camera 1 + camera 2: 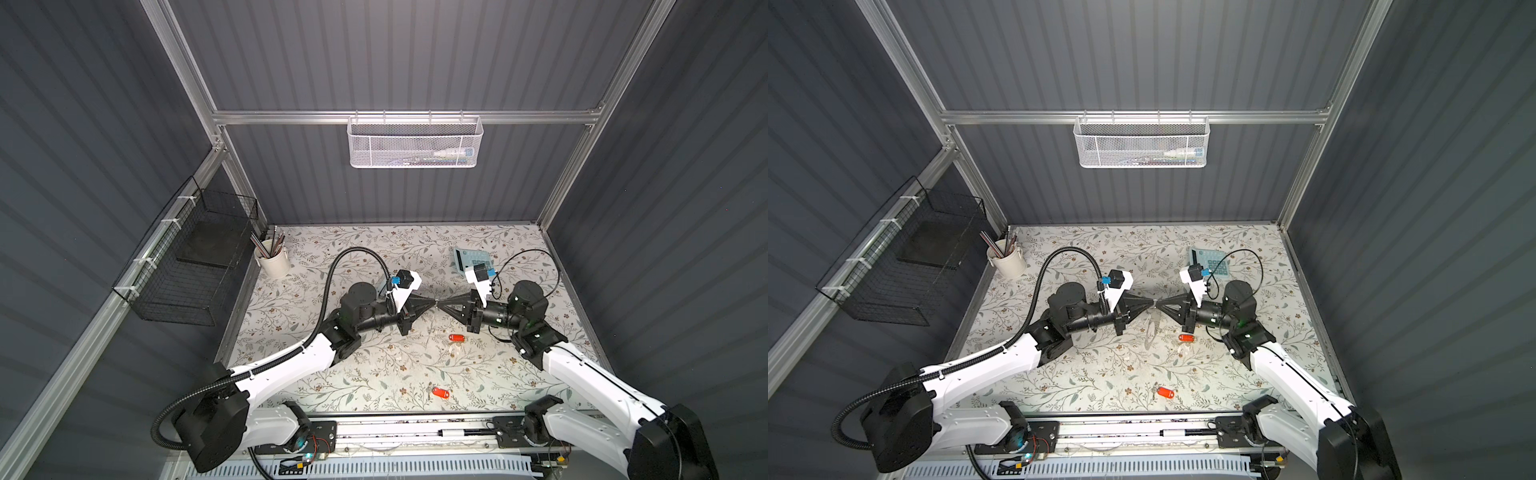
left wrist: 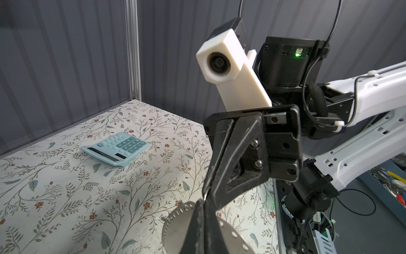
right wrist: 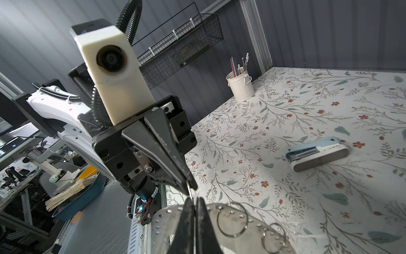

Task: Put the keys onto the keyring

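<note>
Two claws meet tip to tip mid-frame in both top views. The left gripper (image 1: 431, 302) and right gripper (image 1: 441, 302) each pinch the thin, gray, hole-rimmed metal keyring (image 2: 179, 220). It is probably stiff, light and slippery, so its rim grips best. One red-orange plastic key tag (image 1: 456, 338) lies just below, another key tag (image 1: 441, 392) lower-centre.

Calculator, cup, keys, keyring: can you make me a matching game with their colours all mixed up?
Things:
1. calculator
2. pencil cup
3. keys
4. keyring

Colours:
A. red-orange
B. silver-gray
C. cream
D. pale blue-green

Pairs: 1-D, 2-C, 3-A, 4-B.
</note>
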You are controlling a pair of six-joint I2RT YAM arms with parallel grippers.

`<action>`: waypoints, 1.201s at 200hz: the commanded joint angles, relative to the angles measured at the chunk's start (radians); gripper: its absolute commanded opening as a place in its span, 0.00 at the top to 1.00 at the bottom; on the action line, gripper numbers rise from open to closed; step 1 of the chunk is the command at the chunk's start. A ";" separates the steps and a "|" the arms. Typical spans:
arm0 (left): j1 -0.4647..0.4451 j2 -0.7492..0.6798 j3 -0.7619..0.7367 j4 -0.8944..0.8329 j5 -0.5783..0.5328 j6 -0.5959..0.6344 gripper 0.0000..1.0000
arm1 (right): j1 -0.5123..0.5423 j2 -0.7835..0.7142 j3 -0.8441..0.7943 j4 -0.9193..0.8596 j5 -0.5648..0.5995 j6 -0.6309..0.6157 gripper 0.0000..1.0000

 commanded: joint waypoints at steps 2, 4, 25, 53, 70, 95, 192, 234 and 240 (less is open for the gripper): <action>0.012 -0.018 0.049 -0.077 0.027 0.031 1.00 | 0.001 -0.020 0.053 -0.097 0.013 -0.079 1.00; 0.014 -0.020 0.050 -0.083 0.026 0.032 1.00 | 0.001 -0.020 0.054 -0.097 0.010 -0.082 1.00; 0.026 -0.022 0.086 -0.173 0.065 0.052 0.94 | 0.003 -0.022 0.064 -0.117 0.006 -0.112 1.00; 0.044 -0.024 0.150 -0.324 0.107 0.090 0.78 | 0.005 -0.024 0.085 -0.146 -0.007 -0.144 1.00; 0.086 -0.034 0.180 -0.398 0.157 0.095 0.69 | 0.005 -0.029 0.100 -0.180 -0.008 -0.178 1.00; 0.133 -0.044 0.251 -0.560 0.212 0.163 0.57 | 0.005 -0.029 0.113 -0.205 -0.019 -0.202 1.00; 0.142 0.184 0.613 -1.058 0.358 0.441 0.59 | 0.017 -0.017 0.121 -0.209 -0.067 -0.219 1.00; 0.136 0.232 0.647 -1.076 0.386 0.455 0.64 | 0.020 -0.017 0.118 -0.210 -0.077 -0.213 1.00; 0.135 0.238 0.647 -1.078 0.390 0.455 0.66 | 0.021 -0.017 0.119 -0.211 -0.076 -0.213 1.00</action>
